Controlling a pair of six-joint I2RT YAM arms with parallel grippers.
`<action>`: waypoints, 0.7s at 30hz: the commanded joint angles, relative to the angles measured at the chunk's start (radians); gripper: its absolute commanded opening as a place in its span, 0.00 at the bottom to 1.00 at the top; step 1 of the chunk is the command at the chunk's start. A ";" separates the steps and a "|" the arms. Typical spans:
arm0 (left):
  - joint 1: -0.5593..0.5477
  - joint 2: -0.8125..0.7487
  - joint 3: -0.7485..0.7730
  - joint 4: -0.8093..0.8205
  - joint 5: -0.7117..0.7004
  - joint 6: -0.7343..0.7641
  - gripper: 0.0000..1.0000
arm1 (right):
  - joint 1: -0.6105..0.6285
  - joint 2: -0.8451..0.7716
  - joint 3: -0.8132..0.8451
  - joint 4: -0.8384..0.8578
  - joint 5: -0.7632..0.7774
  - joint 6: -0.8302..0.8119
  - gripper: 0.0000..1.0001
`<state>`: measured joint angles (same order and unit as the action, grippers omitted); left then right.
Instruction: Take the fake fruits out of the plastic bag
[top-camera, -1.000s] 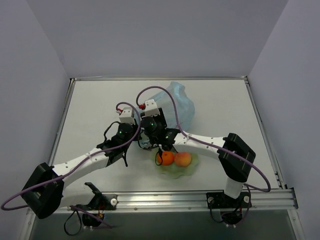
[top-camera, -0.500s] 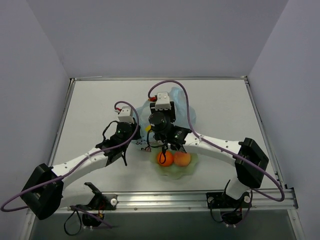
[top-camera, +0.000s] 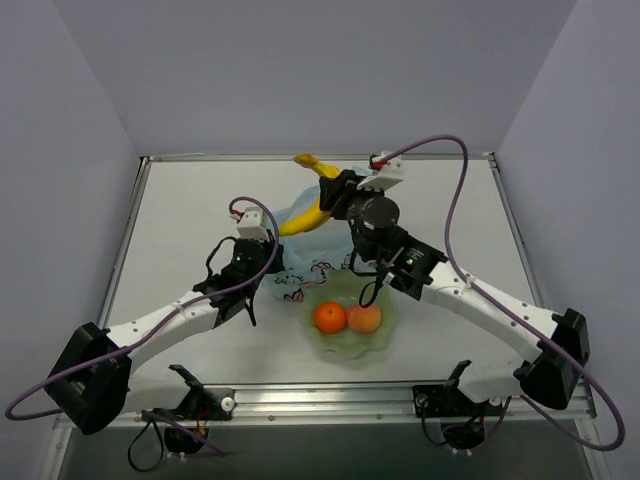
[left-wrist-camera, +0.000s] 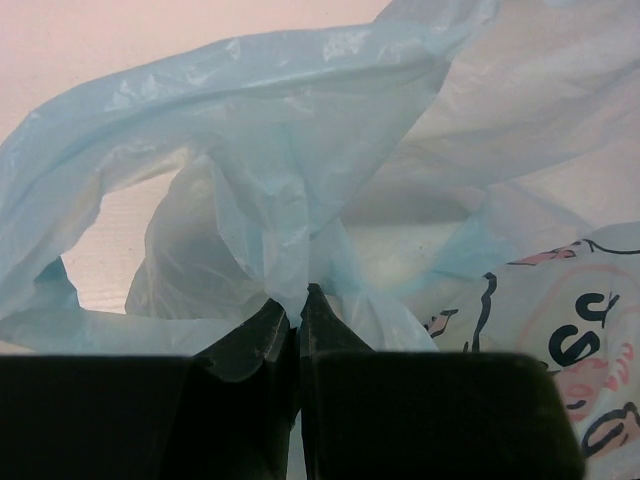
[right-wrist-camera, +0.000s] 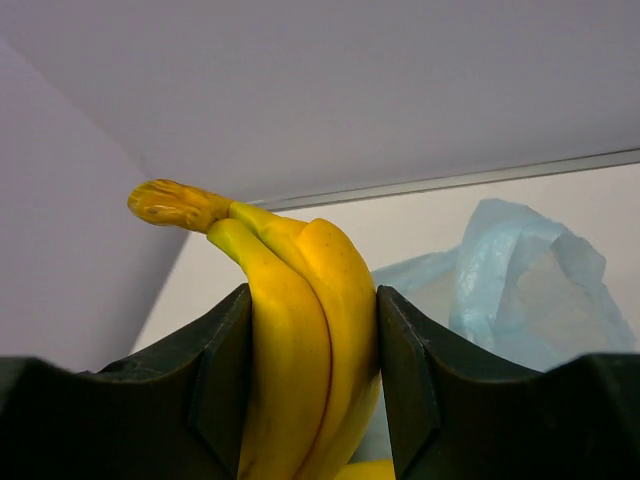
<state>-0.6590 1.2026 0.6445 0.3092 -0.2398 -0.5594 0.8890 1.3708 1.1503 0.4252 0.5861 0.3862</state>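
Note:
The light-blue plastic bag (top-camera: 305, 268) lies crumpled in the middle of the table, its printed side facing the bowl. My left gripper (top-camera: 272, 268) is shut on a fold of the plastic bag (left-wrist-camera: 270, 170), the film pinched between its tips (left-wrist-camera: 300, 300). High above the bag, my right gripper (top-camera: 335, 195) is shut on the yellow bananas (top-camera: 308, 208), their stalk pointing to the back. In the right wrist view the bananas (right-wrist-camera: 300, 330) fill the gap of the right gripper (right-wrist-camera: 312, 305). An orange (top-camera: 330, 317) and a peach-pink fruit (top-camera: 364, 318) sit in the bowl. Other fruits are hidden.
The pale green scalloped bowl (top-camera: 352, 345) stands just in front of the bag, near the table's front edge. A metal rail (top-camera: 400, 395) runs along the near edge. Grey walls enclose the table on three sides.
The right arm has risen out of the bag and swung toward the back right, carrying the bananas up with it. The left gripper has stayed put on the bag.

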 joint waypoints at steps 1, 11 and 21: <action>0.015 0.020 0.032 0.059 0.019 0.007 0.02 | -0.007 -0.082 0.020 -0.025 -0.187 0.112 0.00; 0.035 0.031 0.079 0.084 0.056 -0.016 0.02 | 0.042 -0.387 -0.242 -0.302 -0.397 0.094 0.00; 0.042 0.020 0.126 0.061 0.051 -0.007 0.02 | 0.047 -0.609 -0.451 -0.588 -0.246 0.180 0.00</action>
<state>-0.6258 1.2457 0.7238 0.3500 -0.1909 -0.5606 0.9421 0.7639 0.7074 -0.1093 0.2577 0.5240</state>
